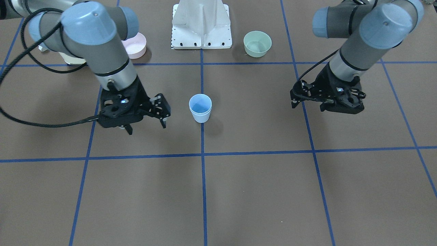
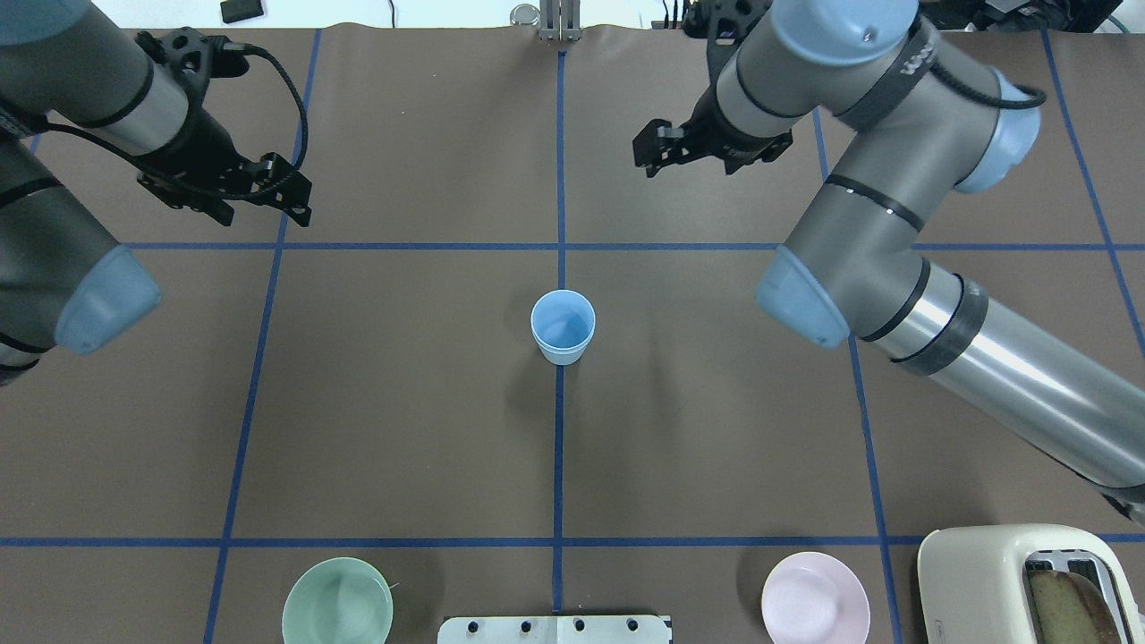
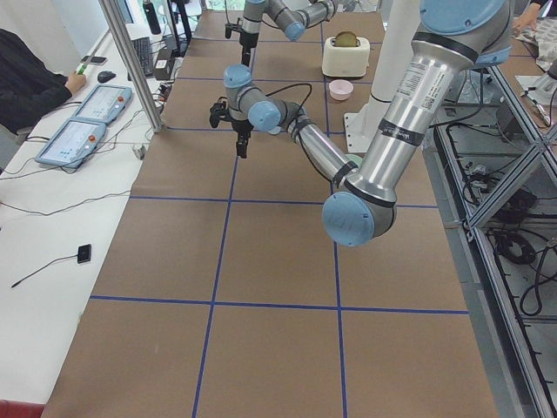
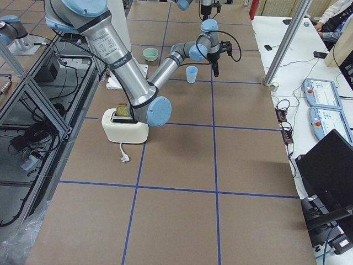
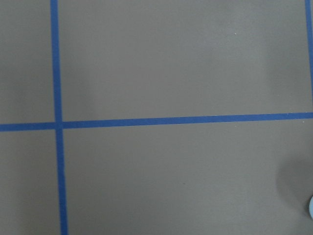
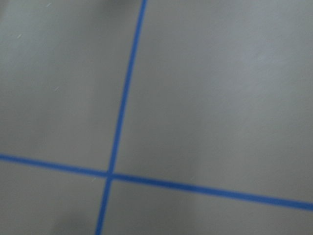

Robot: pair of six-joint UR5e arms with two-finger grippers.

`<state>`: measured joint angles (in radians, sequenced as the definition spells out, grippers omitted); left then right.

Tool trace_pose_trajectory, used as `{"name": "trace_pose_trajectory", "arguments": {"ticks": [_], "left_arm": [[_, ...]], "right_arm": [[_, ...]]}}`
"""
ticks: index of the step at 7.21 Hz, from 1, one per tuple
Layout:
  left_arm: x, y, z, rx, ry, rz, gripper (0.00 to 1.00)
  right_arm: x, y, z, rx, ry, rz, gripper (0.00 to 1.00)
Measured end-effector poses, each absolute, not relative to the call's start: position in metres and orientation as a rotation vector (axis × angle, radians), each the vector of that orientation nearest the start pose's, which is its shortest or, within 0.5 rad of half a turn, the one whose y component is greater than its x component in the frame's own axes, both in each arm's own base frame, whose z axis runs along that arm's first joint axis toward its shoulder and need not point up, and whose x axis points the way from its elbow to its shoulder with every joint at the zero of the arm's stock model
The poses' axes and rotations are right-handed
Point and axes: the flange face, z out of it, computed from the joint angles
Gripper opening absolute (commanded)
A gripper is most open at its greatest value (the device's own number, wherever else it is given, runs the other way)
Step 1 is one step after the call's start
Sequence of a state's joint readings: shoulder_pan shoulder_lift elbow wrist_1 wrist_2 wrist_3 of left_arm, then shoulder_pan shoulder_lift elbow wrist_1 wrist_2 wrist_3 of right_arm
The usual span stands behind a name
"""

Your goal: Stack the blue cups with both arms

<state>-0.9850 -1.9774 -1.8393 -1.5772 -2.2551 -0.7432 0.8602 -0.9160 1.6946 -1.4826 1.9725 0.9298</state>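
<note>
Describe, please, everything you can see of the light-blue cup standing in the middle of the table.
The blue cup is a small, tapered, handleless tumbler of light-blue plastic, upright, mouth up, empty as far as shows. A second rim line below its lip suggests two cups nested. It stands on a blue tape line at the middle of the brown table, with nothing else touching it.

Green bowl [image 2: 337,613], pink bowl [image 2: 815,610] and cream toaster [image 2: 1020,581] stand on the table [image 2: 402,429].
</note>
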Motion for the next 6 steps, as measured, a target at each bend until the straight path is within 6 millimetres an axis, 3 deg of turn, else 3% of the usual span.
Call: {"name": "trace_pose_trajectory", "arguments": {"ticks": [1, 3, 4, 6], "left_arm": [[0.241, -0.547, 0.33, 0.151, 0.891, 0.145, 0.97], [0.164, -0.559, 0.394, 0.214, 0.824, 0.265, 0.97], [0.131, -0.565, 0.423, 0.215, 0.819, 0.305, 0.98], [0.071, -0.571, 0.484, 0.206, 0.818, 0.35, 0.98]], "right_arm": [[-0.33, -0.591, 0.233, 0.313, -0.848, 0.032, 1.0], [-0.259, -0.612, 0.293, 0.288, -0.775, -0.028, 1.0], [-0.229, -0.613, 0.321, 0.276, -0.732, -0.07, 1.0], [-0.178, -0.589, 0.377, 0.24, -0.687, -0.113, 1.0]]}}
